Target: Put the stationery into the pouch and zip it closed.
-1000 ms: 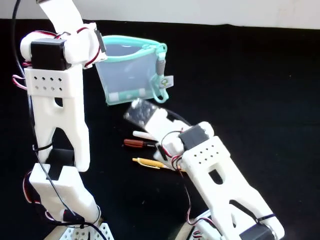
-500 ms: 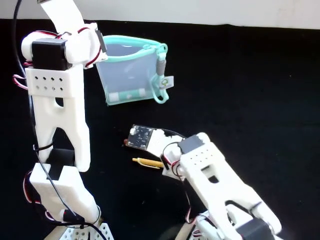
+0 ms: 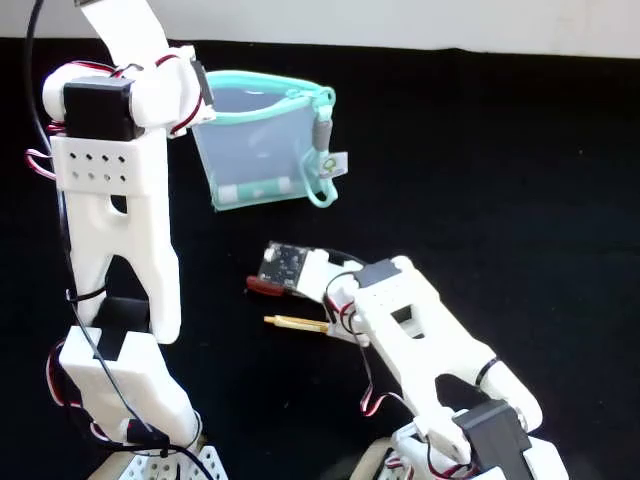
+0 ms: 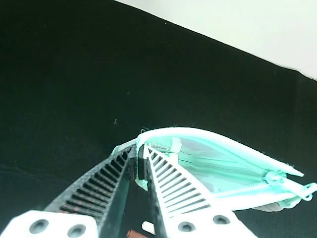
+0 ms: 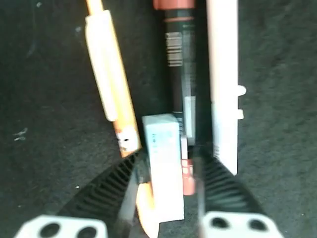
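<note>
The left gripper (image 4: 138,149) is pinched tight on the rim of the open mint pouch (image 3: 262,140), holding it upright. To its right, low on the black table (image 3: 520,200), the right gripper (image 5: 168,158) has its fingers parted around 1 white block (image 5: 163,178) and the end of the dark pen (image 5: 179,49). The orange pen (image 5: 106,84) and white pen (image 5: 223,74) lie just outside them.

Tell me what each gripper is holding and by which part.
Left gripper pinches the pouch by its rim at one end of the opening. Right gripper holds nothing: its open fingers straddle the eraser.

Right arm (image 3: 420,340) dropped — jaws now straddle eraser (image 5: 163,163).
</note>
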### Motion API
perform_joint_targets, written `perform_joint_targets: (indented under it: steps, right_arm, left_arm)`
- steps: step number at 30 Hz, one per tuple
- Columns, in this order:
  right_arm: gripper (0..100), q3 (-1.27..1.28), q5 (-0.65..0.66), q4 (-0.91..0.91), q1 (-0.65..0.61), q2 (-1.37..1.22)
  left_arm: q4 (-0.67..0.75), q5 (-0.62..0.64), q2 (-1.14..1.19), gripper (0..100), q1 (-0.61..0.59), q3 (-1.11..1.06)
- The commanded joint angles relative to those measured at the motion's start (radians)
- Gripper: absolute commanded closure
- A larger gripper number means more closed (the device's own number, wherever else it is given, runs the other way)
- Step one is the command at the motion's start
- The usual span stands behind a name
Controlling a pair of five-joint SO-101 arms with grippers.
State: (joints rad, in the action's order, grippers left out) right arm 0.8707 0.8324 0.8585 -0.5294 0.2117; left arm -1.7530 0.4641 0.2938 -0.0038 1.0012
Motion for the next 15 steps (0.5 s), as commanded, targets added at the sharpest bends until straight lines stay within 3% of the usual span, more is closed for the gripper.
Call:
perform_joint_targets:
  steps: [1,9,15]
  right_arm:
    - [99.7,-0.038,-0.083,-0.002,0.013,-0.012]
    - [99.2,-0.257,-0.330,0.008,0.101,0.165]
    - [99.2,-0.545,-0.546,0.131,0.110,0.248]
  left_arm:
    - [-0.008,-0.008,-0.004,99,0.007,-0.005]
    - [-0.008,-0.009,0.001,99,0.007,-0.005]
    - [-0.008,-0.009,0.002,99,0.007,-0.005]
